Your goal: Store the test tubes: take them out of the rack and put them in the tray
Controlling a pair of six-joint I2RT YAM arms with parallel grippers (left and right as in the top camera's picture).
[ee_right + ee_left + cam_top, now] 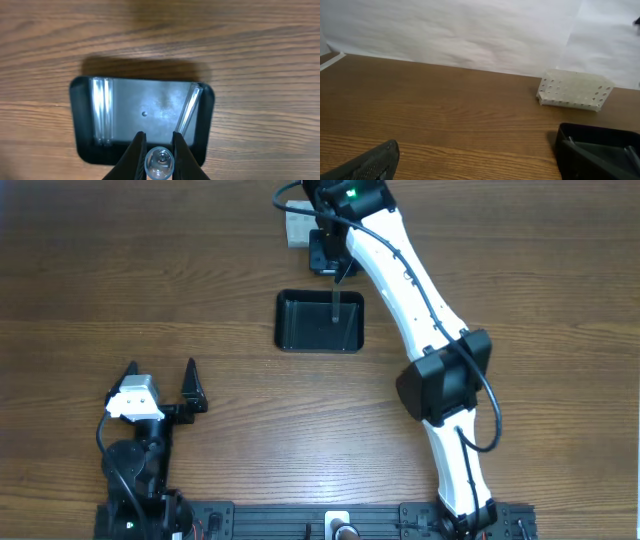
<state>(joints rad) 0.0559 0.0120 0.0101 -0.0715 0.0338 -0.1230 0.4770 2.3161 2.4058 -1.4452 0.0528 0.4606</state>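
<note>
Black tray (pixel 140 100); clear test tubes (pixel 100 107); rack (pixel 575 90) whitish, seemingly dotted with holes; table (pixel 150 280) brown woodgrain.

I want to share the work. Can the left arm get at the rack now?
Probably yes: bare table lies between the left fingers and the rack; the right fingers hold a test tube above the tray, off that path. Reach length is unsure.

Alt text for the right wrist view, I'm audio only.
The right end effector grips a test tube end-on above a black tray on the wooden table. Clear tubes lie along one tray wall, another tube slants near the opposite wall.
</note>
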